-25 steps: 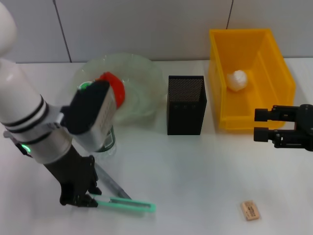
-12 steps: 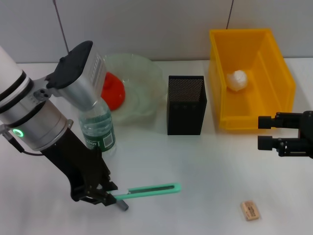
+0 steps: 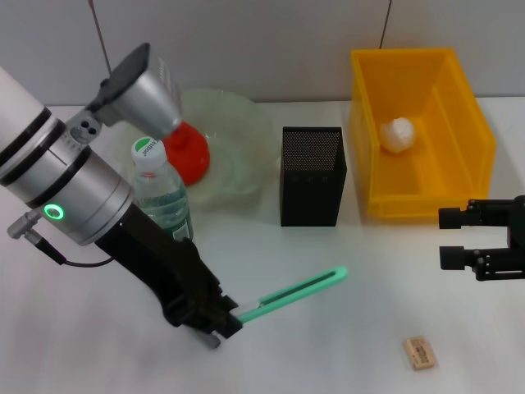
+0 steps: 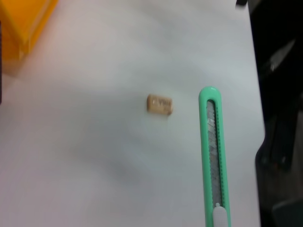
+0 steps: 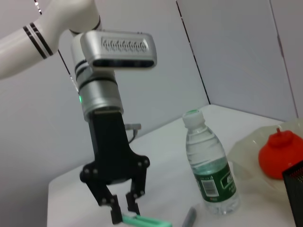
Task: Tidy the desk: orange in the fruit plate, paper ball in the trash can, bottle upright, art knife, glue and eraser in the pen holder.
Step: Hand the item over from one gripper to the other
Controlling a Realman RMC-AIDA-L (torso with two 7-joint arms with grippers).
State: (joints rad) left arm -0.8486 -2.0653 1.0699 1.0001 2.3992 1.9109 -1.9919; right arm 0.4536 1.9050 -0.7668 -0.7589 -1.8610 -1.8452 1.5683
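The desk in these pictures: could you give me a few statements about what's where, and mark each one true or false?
1. The left tool is holding the green art knife. True.
2. The water bottle lies on its side. False: it stands upright.
3. The paper ball is inside the yellow trash can. True.
4. The eraser is in the black pen holder. False: it lies on the desk, apart from the holder.
5. The orange sits in the glass fruit plate. True.
6. The right tool grips the eraser. False: it is open, above the desk near the trash can.
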